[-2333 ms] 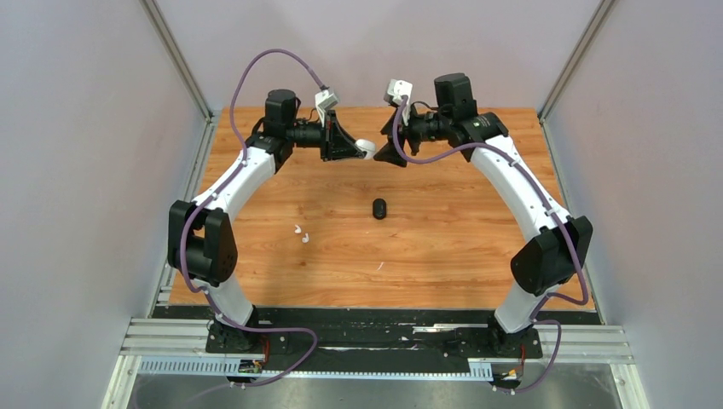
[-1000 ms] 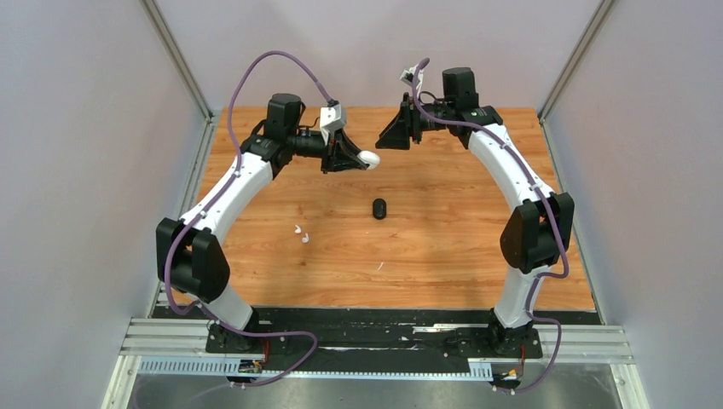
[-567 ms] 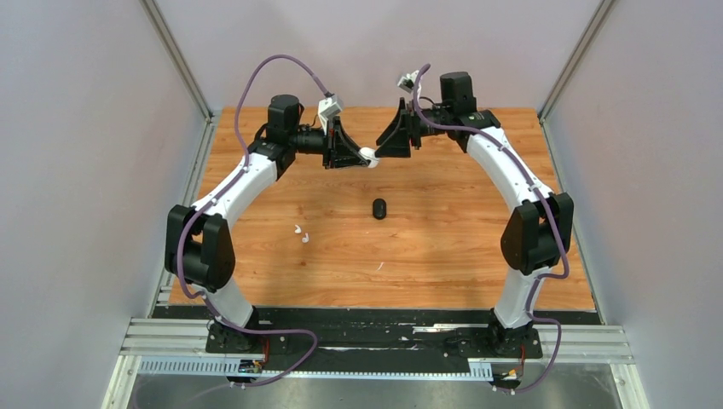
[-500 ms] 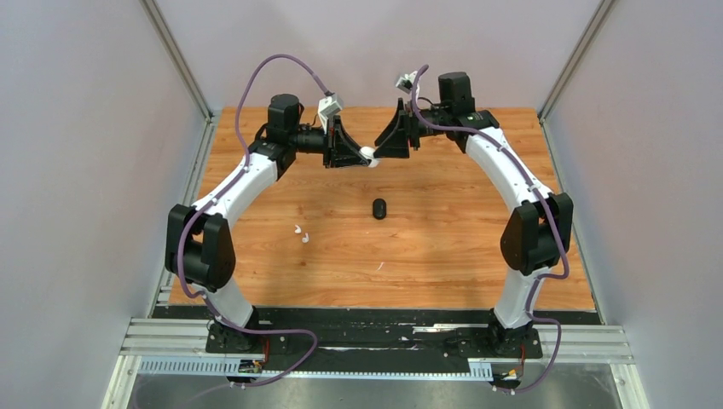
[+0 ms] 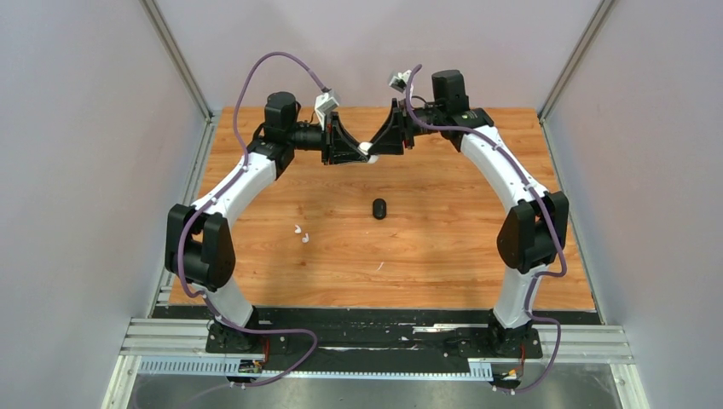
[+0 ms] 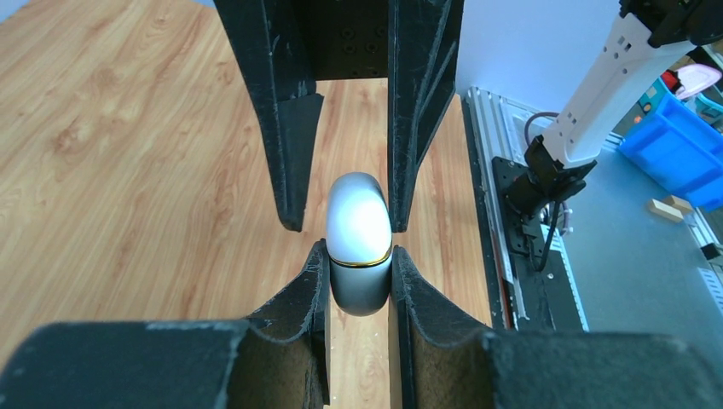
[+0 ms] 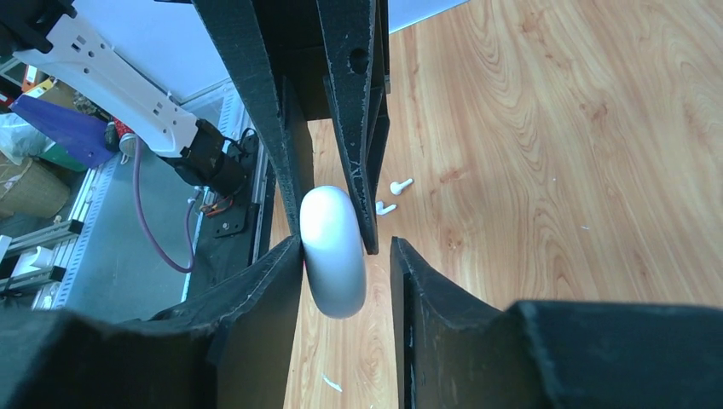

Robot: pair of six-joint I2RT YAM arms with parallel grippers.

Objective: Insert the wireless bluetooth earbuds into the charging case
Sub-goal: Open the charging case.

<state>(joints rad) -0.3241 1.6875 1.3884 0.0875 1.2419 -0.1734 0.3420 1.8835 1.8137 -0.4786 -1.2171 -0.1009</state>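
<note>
White charging case (image 6: 359, 223) is mid-air over the far end of the table (image 5: 477, 247), base pinched tight in L gripper (image 6: 358, 249). R gripper (image 7: 345, 251) straddles the lid end, jaws slack, one finger touching. Prob. light, glossy, slip-prone: grip flat sides below seam. Two white earbuds (image 5: 304, 239) lie on the wood, close together.

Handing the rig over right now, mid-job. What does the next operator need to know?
Left gripper: shut on the white charging case, held in the air over the far middle of the table.
Right gripper: open, jaws astride the case's free end, one side touching it.
Two white earbuds lie on the table on the left arm's side; a black oval case lies at centre. No black earbuds visible.
Done: white case lifted. Left: open its closed lid, insert earbuds.
</note>
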